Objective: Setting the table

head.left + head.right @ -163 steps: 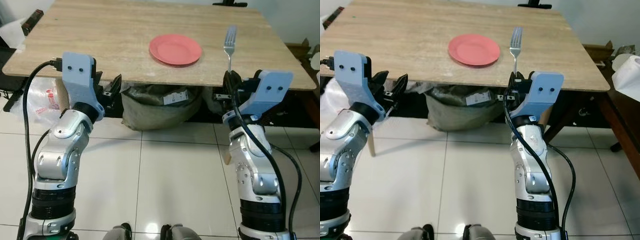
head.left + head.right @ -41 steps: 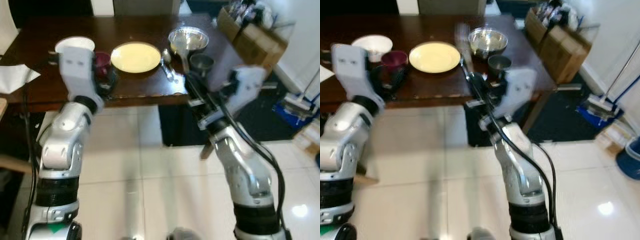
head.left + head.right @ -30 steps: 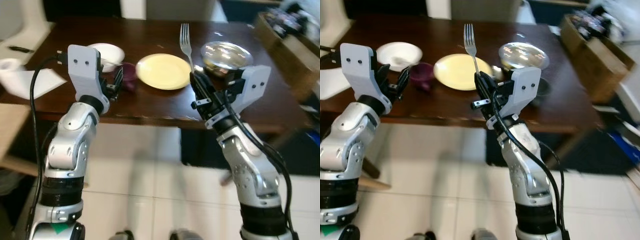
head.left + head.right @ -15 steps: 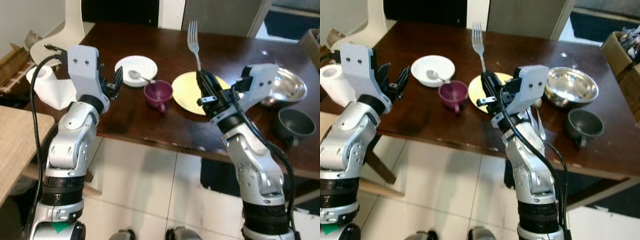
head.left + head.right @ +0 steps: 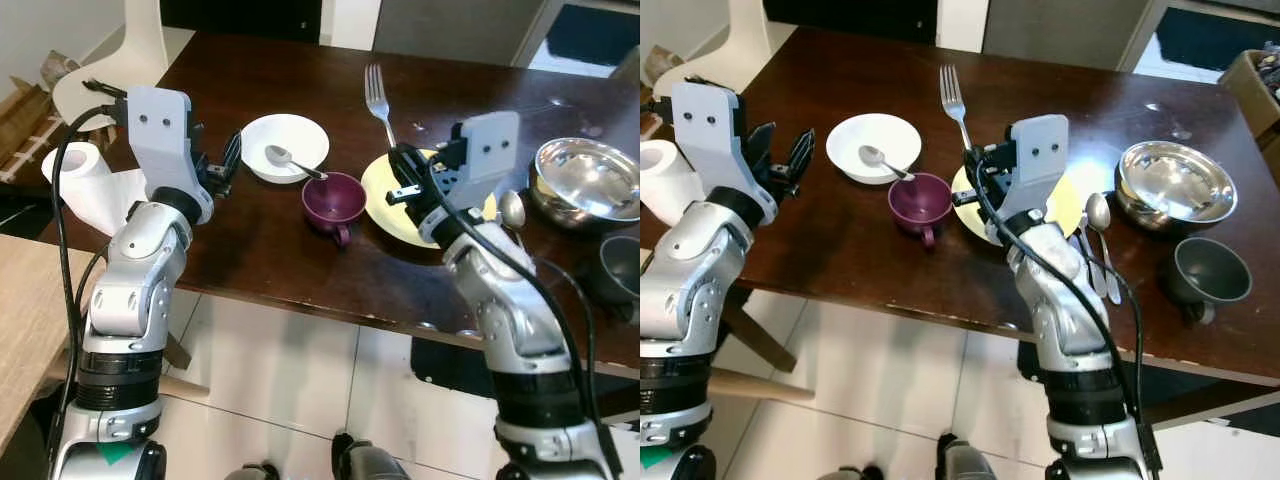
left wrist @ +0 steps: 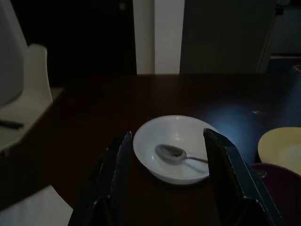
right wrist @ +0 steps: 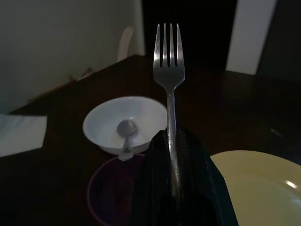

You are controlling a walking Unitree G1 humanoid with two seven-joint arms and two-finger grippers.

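Right gripper (image 5: 401,181): clamps fork (image 5: 378,102) upright, above yellow plate (image 5: 385,205);
Left gripper (image 5: 226,168): fingers spread, empty, left of plate

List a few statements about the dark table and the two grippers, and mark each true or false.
1. The right gripper holds the fork with its tines up. True.
2. The left gripper holds a spoon. False: its fingers are open and hold nothing.
3. A spoon lies in the white bowl. True.
4. The purple cup stands on the yellow plate. False: it stands on the table, beside the plate.
5. The steel bowl holds the fork. False: the fork is in the right gripper.
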